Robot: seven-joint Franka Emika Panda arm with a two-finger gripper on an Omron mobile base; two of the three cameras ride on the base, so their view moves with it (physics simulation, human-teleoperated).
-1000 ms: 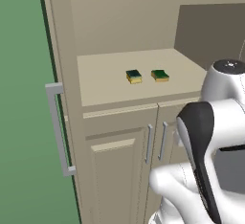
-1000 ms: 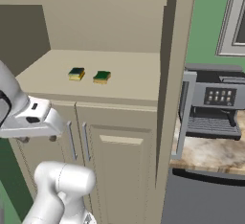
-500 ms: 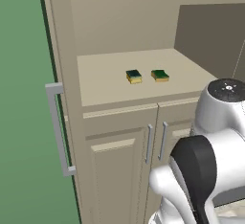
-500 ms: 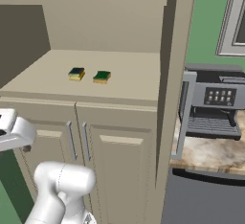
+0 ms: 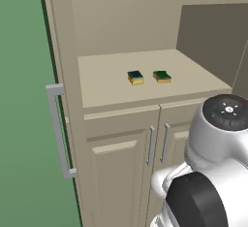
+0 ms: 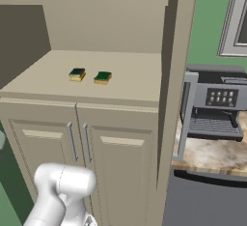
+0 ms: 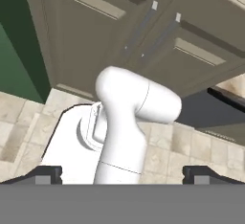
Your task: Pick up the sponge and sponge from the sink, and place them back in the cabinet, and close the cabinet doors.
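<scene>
A green-walled kitchen surrounds the tall beige cabinet (image 5: pixel 121 22), which stands open with its inner shelf (image 6: pixel 130 80) exposed. The left tall door (image 5: pixel 59 129) is swung out edge-on, its silver bar handle facing the room; the right tall door (image 6: pixel 181 75) is likewise swung out. Below the shelf sit the shorter doors (image 6: pixel 72 148), shut. Both sponges (image 5: pixel 135 77) (image 5: pixel 162 76) lie side by side on the shelf, near but apart. The gripper (image 7: pixel 122 175) looks down toward the floor, its fingertips spread wide and empty. Closing seems next: I would press flat on a door's outer face, away from the hinge, and sweep steadily
</scene>
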